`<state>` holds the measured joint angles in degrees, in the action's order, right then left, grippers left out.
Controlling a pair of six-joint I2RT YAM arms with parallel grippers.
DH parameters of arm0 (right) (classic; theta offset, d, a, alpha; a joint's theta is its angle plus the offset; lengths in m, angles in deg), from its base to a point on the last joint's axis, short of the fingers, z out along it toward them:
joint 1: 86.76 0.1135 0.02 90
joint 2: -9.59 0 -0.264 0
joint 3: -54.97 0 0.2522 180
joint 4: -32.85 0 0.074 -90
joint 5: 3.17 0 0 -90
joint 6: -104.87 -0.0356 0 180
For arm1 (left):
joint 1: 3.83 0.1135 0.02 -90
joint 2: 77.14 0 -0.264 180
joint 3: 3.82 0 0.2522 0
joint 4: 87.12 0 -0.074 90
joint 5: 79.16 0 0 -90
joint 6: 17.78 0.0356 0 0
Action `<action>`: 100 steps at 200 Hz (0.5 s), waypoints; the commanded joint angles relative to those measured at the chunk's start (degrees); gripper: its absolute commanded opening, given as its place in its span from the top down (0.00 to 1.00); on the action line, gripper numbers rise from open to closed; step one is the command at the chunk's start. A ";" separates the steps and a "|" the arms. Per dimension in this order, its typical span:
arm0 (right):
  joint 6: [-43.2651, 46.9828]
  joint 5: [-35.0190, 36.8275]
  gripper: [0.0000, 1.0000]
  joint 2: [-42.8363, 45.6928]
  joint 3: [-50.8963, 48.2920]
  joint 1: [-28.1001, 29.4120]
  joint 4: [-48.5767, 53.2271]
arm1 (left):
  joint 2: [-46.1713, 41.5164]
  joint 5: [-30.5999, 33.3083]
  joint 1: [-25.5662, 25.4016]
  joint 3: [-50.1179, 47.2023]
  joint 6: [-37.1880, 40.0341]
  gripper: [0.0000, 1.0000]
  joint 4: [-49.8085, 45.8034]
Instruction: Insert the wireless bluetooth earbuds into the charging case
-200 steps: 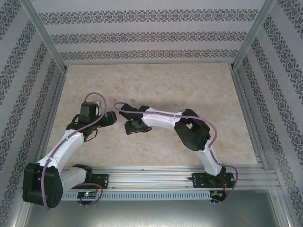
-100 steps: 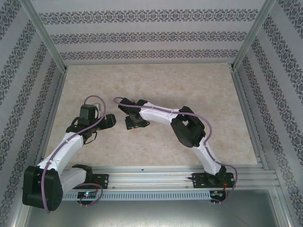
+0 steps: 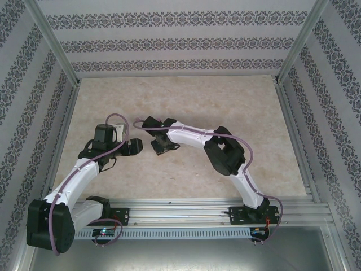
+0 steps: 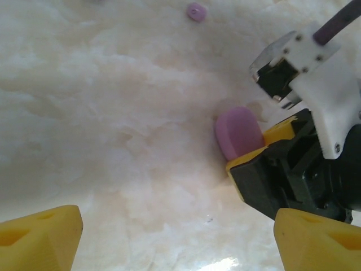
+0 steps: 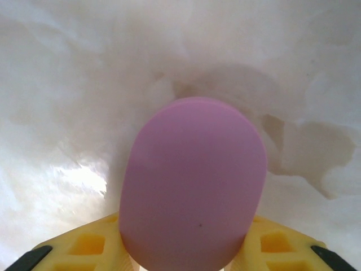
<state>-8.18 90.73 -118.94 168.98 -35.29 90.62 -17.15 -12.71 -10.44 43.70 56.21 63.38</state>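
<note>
Smooth oval pink case (image 5: 194, 180) clasped in right tool (image 5: 183, 251), left tool (image 4: 177, 237) wide, mottled tabletop (image 4: 113, 113)

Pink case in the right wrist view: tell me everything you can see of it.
The pink case is a smooth, matte, plastic-looking oval with a rounded far end and no visible seam, just a tiny dark speck. It lies low over the pale marbled table. Its near end sits between the right gripper's yellow fingers, which look closed on both its sides.
</note>
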 commanded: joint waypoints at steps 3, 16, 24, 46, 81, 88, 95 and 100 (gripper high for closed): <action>7.48 1.71 0.74 4.81 -4.69 -1.10 -0.28 | -0.58 -4.17 0.75 0.30 0.78 0.15 3.35; 8.66 1.22 0.76 7.18 -7.30 -1.32 -1.70 | -0.15 -5.01 0.81 1.06 0.26 0.15 3.18; 9.41 0.49 0.76 8.50 -8.87 -1.56 -2.84 | 0.17 -5.65 0.79 1.64 0.10 0.15 2.75; 10.63 -1.98 0.78 11.67 -13.30 -2.40 -6.01 | 0.92 -7.54 0.88 3.27 -0.53 0.16 1.10; 11.37 -3.81 0.79 15.15 -18.07 -3.27 -8.89 | 3.88 -10.60 0.89 7.74 -0.52 0.16 -5.51; 11.53 -4.01 0.79 15.83 -19.15 -3.43 -9.63 | 4.41 -11.10 0.81 8.24 -0.63 0.17 -6.15; 11.62 -4.57 0.80 16.49 -20.02 -3.62 -10.25 | 4.84 -11.48 0.88 8.62 -1.06 0.17 -6.46; 11.67 -4.89 0.80 16.95 -20.62 -3.78 -10.75 | 5.10 -11.69 0.87 8.76 -1.30 0.18 -6.70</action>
<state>1.81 88.24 -105.24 151.27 -38.42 83.32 -13.32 -21.12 -10.44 50.28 55.73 61.39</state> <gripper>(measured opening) 0.351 0.830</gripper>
